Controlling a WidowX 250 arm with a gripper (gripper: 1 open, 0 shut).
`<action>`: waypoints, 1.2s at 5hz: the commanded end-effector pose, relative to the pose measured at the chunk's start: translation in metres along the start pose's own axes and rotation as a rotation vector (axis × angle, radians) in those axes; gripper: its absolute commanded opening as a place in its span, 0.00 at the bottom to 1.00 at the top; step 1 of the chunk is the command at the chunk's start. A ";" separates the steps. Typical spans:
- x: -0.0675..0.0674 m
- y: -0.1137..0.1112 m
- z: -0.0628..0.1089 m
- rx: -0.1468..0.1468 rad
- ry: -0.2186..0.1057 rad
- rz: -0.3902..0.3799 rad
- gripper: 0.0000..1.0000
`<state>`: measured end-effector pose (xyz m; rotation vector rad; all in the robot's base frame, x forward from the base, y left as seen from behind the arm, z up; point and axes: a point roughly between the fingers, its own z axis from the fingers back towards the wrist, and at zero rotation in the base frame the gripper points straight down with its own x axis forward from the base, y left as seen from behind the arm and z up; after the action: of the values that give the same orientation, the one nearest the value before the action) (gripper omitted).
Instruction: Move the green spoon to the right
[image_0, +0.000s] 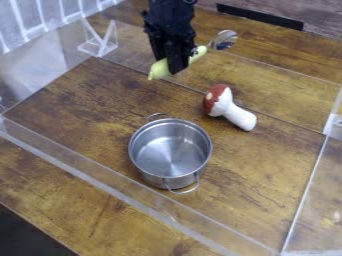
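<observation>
In the upper middle of the frame we see the dark gripper (170, 60) hanging from above, pointing down at the wooden surface (94, 110). Its fingers (163, 52) are drawn tight around the green spoon (183, 58), gripping it about midway along the yellow-green handle. The spoon lies tilted in that grip: the green end pokes out to the lower left of the fingers, while the small silvery rounded end reaches out to the upper right, near the top edge of the picture. We cannot tell for certain whether the lower green end touches the wood or sits just above it.

To the lower right of the spoon, well apart from it, a mushroom toy (227, 106) lies on its side on the surface, its red cap toward the upper left and its white stem pointing to the lower right. Below the centre of the frame stands a round steel pot (170, 151), upright, with its shiny inside open to view; it is apart from both the mushroom and the spoon.

A clear plastic wall (160, 215) rims the work area along the lower edge and the right side. At the upper left, a small clear stand (95, 40) sits beside the gripper.
</observation>
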<state>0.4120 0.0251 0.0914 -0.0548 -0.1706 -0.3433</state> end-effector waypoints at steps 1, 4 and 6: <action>0.015 0.024 0.027 0.053 -0.089 -0.005 0.00; 0.030 0.047 0.015 0.067 -0.086 0.008 0.00; 0.035 0.060 0.009 0.067 -0.086 0.030 0.00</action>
<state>0.4529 0.0602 0.0722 -0.0363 -0.1843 -0.3203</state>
